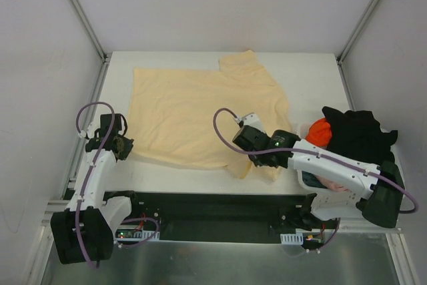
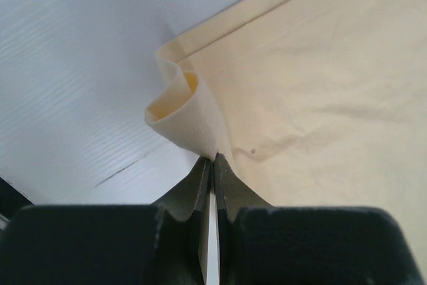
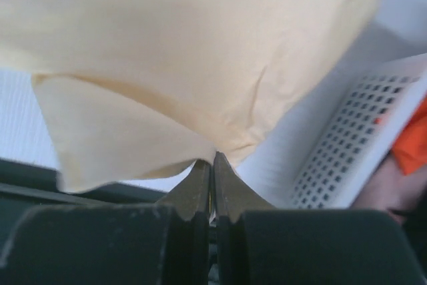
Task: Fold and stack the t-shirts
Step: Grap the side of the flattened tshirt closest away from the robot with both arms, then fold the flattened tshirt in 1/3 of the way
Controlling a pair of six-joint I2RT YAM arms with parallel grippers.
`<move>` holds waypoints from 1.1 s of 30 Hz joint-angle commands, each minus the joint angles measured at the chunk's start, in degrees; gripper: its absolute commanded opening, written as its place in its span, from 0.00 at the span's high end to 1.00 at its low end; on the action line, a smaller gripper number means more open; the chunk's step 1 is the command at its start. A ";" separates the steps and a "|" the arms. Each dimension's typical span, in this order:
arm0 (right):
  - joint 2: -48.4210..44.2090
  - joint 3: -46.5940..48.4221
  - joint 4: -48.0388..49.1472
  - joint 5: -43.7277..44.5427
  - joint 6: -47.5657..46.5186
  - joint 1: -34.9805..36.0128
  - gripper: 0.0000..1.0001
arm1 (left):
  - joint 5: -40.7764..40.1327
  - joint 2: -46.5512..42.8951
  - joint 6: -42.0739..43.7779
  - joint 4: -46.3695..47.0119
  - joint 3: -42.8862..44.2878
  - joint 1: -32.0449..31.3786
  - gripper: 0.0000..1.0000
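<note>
Pale peach-yellow t-shirt (image 1: 200,111) lies spread on the white table (image 1: 307,78), and both arms have a near corner of it. The step in hand looks like the first fold. To do it well, both corners should rise together and travel at the same pace away from the bases. That keeps the near side edge taut between them, so the near half lands flat on the far half and does not bunch.

The left gripper (image 2: 213,159) is clamped with almost no gap, pinching the hem corner. Just ahead of its tips the cloth curls into a small upright loop. The right gripper (image 3: 213,158) is likewise clenched on the shirt's edge by a sleeve, with cloth hanging above and ahead of it, lifted off the surface.

Off to that gripper's right sits the white lattice basket (image 3: 347,145), holding a black shirt (image 1: 357,135), an orange shirt (image 1: 320,131) and a pinkish shirt (image 1: 333,185), none yet folded.
</note>
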 commanded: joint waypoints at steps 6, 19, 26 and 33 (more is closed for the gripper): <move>5.48 13.95 1.52 7.42 -11.94 -12.12 0.99 | -2.86 11.86 -0.73 1.24 11.70 -3.79 1.00; 22.80 31.35 6.53 -0.23 -26.70 -27.24 0.99 | -6.29 28.46 -2.94 1.33 23.03 -4.15 1.00; 34.38 38.65 11.01 -8.31 -38.91 -31.64 0.99 | -8.40 35.33 -4.08 1.33 28.40 -4.15 1.00; 46.86 44.71 19.18 -14.73 -50.69 -36.65 0.84 | -8.41 42.62 -2.59 1.42 32.88 -3.97 0.95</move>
